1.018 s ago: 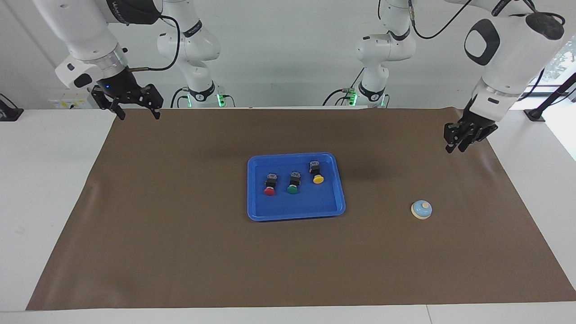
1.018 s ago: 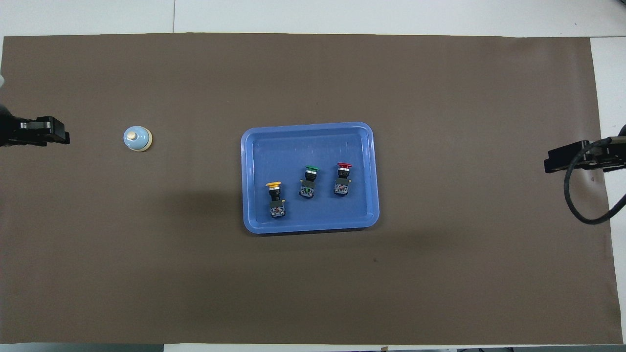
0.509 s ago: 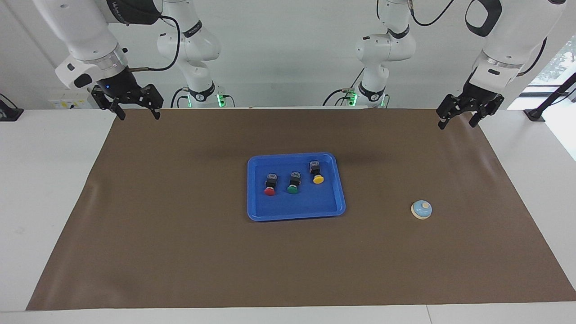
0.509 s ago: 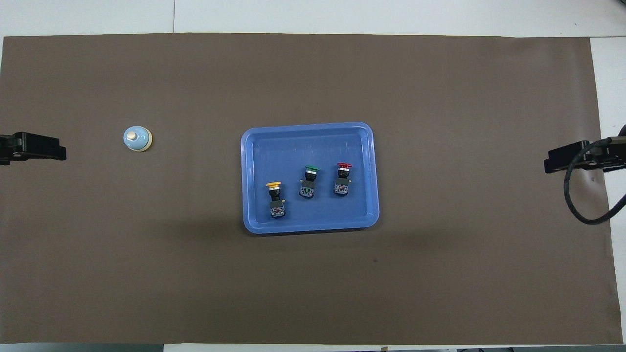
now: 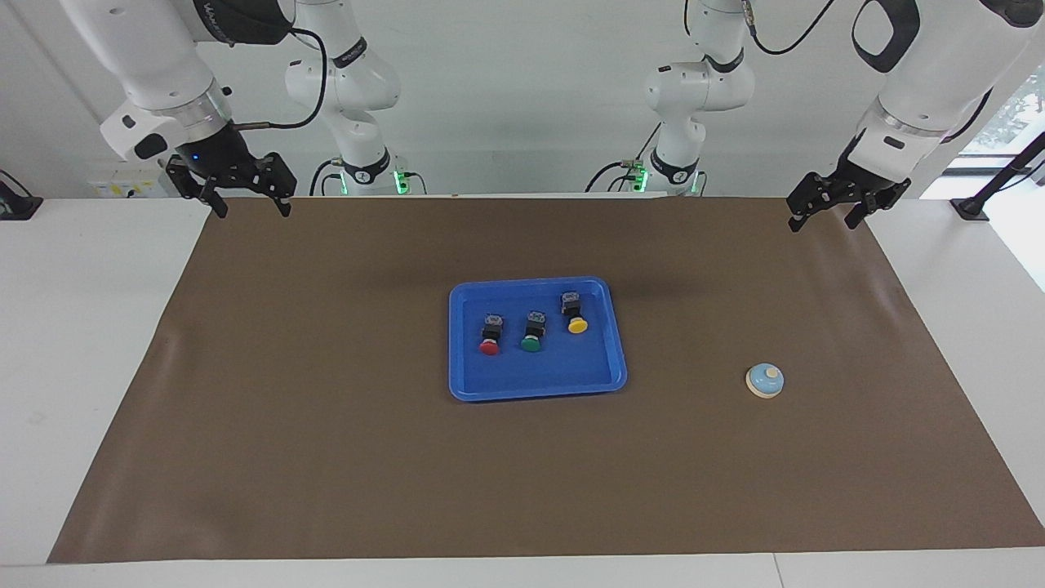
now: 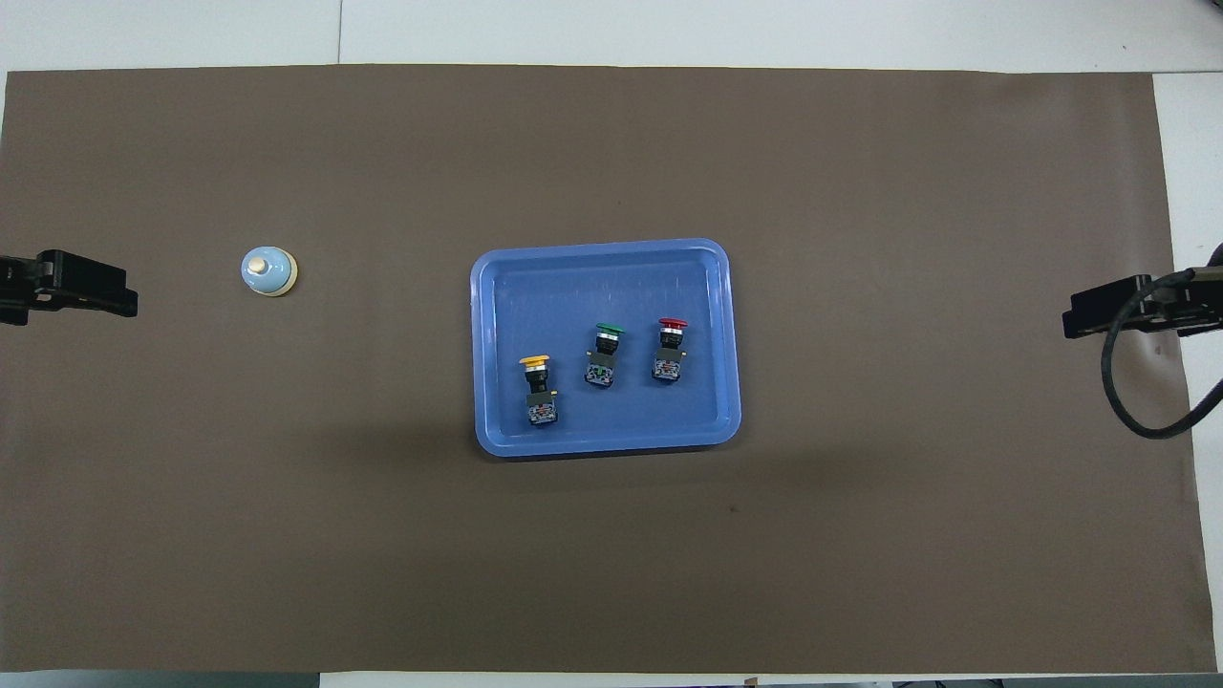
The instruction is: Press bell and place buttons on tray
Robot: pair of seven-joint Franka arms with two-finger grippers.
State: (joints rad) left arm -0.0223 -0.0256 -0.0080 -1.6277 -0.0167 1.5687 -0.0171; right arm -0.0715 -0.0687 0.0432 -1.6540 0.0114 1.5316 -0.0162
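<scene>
The blue tray [image 5: 600,374] [image 6: 497,420] lies mid-mat. On it three buttons rest on their sides in a row: the red one [image 5: 489,346] [image 6: 672,326], the green one [image 5: 531,344] [image 6: 610,331] and the yellow one [image 5: 578,325] [image 6: 534,362]. The light blue bell [image 5: 765,380] [image 6: 268,271] stands alone on the mat toward the left arm's end. My left gripper [image 5: 822,217] hangs open and empty in the air above the mat's edge at that end. My right gripper [image 5: 250,209] waits open and empty above the edge at the right arm's end.
A brown mat [image 5: 326,457] [image 6: 287,535] covers most of the white table [image 5: 82,327]. A black cable [image 6: 1123,382] loops from the right gripper above the mat's edge.
The left gripper rose a little, high above the mat's edge, and opened. The right arm, the tray, the buttons and the bell kept still.
</scene>
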